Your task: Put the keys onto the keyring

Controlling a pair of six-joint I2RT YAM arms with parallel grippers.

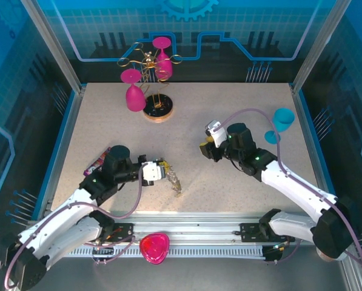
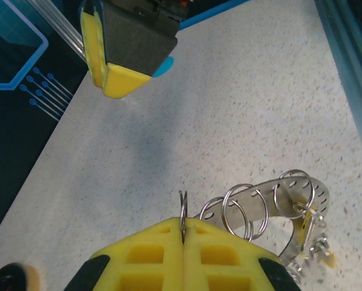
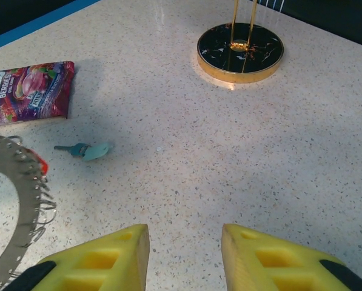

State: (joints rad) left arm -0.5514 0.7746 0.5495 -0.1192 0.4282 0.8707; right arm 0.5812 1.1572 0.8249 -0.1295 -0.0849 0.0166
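Note:
My left gripper point(image 2: 184, 225) is shut on one of the thin wire split rings of the keyring point(image 2: 293, 193), a flat grey metal band with holes and several silver rings. It holds the keyring well above the table, with small keys point(image 2: 313, 239) dangling from the far end. From above, the left gripper point(image 1: 159, 172) and the keyring point(image 1: 172, 181) are at the table's front middle. My right gripper point(image 3: 185, 242) is open and holds nothing, high over bare table. A teal key point(image 3: 87, 150) lies on the table ahead and left of it, beside the keyring point(image 3: 24, 176).
A purple candy packet point(image 3: 29, 91) lies beyond the teal key. The round black-and-gold stand base point(image 3: 240, 43) stands further back, and pink glasses point(image 1: 134, 96) hang on the stand. A teal glass point(image 1: 282, 119) lies at the right edge. A pink object point(image 1: 154, 247) rests on the front rail.

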